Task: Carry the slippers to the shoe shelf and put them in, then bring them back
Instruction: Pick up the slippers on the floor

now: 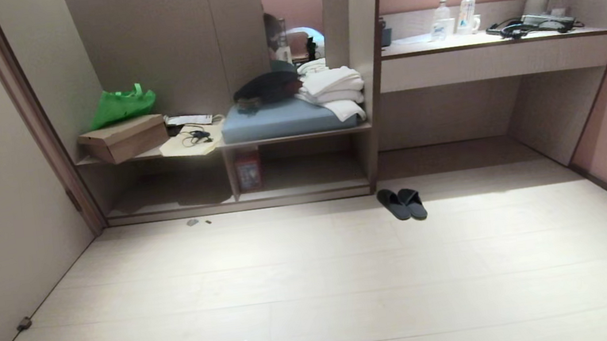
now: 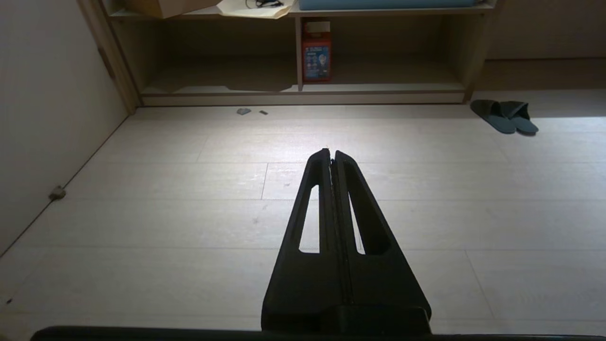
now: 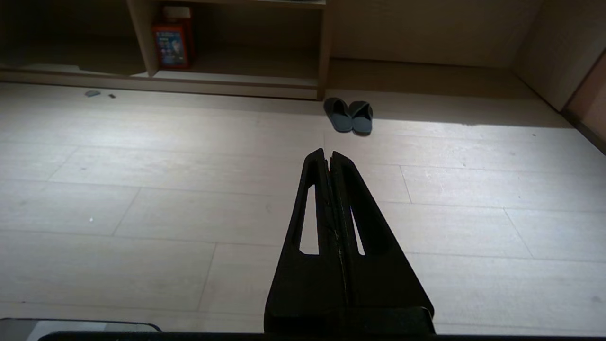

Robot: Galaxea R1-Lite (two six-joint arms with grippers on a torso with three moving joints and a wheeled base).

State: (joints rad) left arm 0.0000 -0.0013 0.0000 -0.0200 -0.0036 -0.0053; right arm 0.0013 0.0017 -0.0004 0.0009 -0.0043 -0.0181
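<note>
On the pale plank floor, just off the shoe shelf's (image 1: 306, 189) right corner, lie soft charcoal-grey open-heeled slippers (image 1: 402, 203); likely light, floppy, best pinched at the upper's edge; both claws, left (image 2: 331, 154) and right (image 3: 327, 155), pressed together, empty.

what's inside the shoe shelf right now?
The shoe shelf holds a red box beside its upright divider; otherwise only bare board shows, partly in shadow. The slippers lie on the floor outside, off its right end. Deep back corners are too dark to check.

All three views face the slippers (image 1: 402, 203) from afar.
</note>
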